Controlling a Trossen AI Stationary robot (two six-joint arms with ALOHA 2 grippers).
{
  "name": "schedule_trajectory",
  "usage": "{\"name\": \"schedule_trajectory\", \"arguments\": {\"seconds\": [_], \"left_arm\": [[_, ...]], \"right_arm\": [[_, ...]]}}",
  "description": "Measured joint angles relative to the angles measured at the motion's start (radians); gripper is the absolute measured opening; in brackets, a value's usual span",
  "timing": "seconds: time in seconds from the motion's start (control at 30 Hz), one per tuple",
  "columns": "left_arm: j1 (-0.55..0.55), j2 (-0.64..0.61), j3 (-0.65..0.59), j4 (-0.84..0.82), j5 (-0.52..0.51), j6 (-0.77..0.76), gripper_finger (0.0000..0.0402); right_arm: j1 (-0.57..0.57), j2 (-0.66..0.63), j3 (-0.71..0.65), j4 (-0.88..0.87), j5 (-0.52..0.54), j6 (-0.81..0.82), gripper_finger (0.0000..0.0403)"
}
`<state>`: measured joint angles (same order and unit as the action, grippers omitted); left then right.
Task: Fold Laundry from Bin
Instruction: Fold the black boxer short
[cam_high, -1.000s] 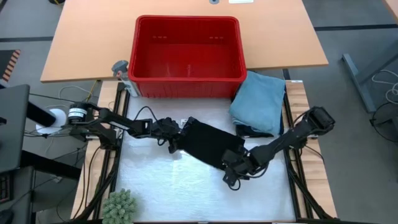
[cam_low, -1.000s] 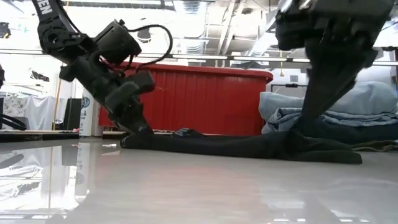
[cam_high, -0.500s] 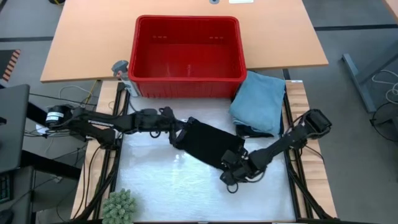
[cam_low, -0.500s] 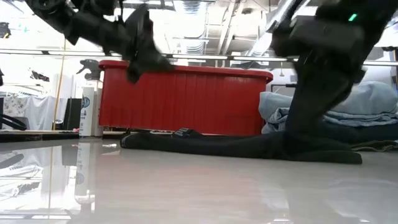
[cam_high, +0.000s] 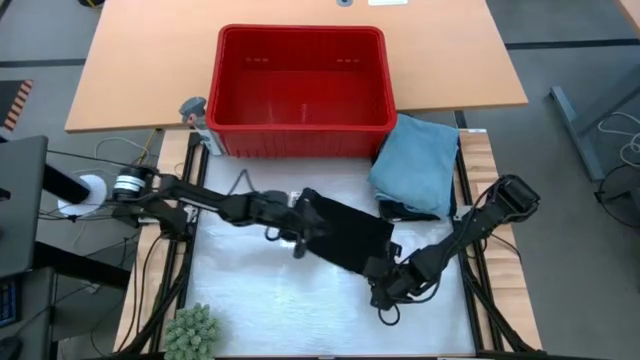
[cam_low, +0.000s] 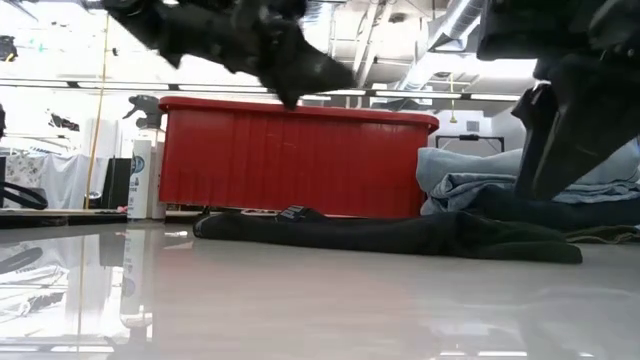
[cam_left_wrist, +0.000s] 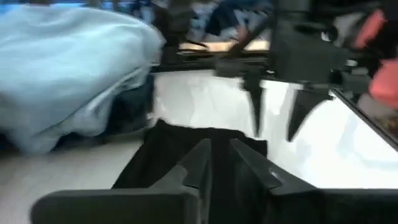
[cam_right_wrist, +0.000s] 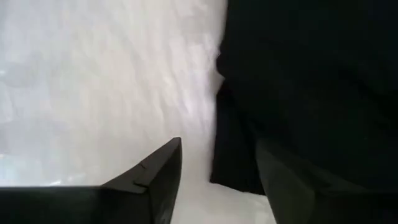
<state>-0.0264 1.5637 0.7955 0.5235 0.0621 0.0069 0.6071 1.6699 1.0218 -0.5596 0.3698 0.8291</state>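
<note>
On the pale table top (cam_high: 250, 300), between my two arms, the flat black cloth garment (cam_high: 345, 232) lies spread with its long axis slanting from the left arm's side, nearer the red rectangular plastic bin (cam_high: 300, 92), down toward the right arm's side. My left gripper (cam_high: 303, 236) hangs above the garment's left end, lifted clear of it in the low view, its fingers almost together with only a sliver between them and nothing in them. My right gripper (cam_right_wrist: 214, 165) sits low at the opposite corner, jaws apart, one finger over bare table and the other over the cloth edge, so I judge it the nearer arm for the next pinch. The garment looks thin, limp and partly folded, lying flat. A folded light blue cloth (cam_high: 418, 163) rests beside the bin, which looks empty.
</note>
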Motion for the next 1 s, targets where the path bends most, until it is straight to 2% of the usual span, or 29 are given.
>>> {"name": "schedule_trajectory", "arguments": {"seconds": [0.13,0.27,0.43,0.5,0.7,0.83,0.93,1.0], "left_arm": [[-0.008,0.116,0.126,-0.1,0.014,0.081,0.0088],[-0.008,0.195,0.205,-0.157,0.082,0.131,0.0136],[-0.008,0.24,0.228,-0.191,-0.029,0.169,0.0177],[-0.002,0.252,0.228,-0.183,-0.06,0.188,0.0185],[0.013,0.283,0.227,-0.235,-0.044,0.187,0.0189],[0.013,0.289,0.228,-0.243,-0.041,0.192,0.0189],[0.013,0.318,0.228,-0.261,-0.042,0.188,0.0189],[0.013,0.34,0.226,-0.269,-0.04,0.182,0.0189]], "right_arm": [[-0.007,0.0,0.0,-0.038,0.0,0.014,0.0261],[-0.008,0.0,0.0,-0.039,0.0,-0.008,0.028],[-0.014,0.012,0.0,-0.037,0.014,-0.091,0.0293],[-0.028,0.032,0.0,-0.03,0.018,-0.1,0.0296],[-0.071,0.111,0.0,-0.025,0.015,-0.104,0.0297],[-0.094,0.136,0.005,-0.019,-0.03,-0.101,0.0296],[-0.107,0.139,0.013,-0.031,-0.095,-0.083,0.0281],[-0.108,0.139,0.019,-0.041,-0.113,-0.057,0.0257]]}}
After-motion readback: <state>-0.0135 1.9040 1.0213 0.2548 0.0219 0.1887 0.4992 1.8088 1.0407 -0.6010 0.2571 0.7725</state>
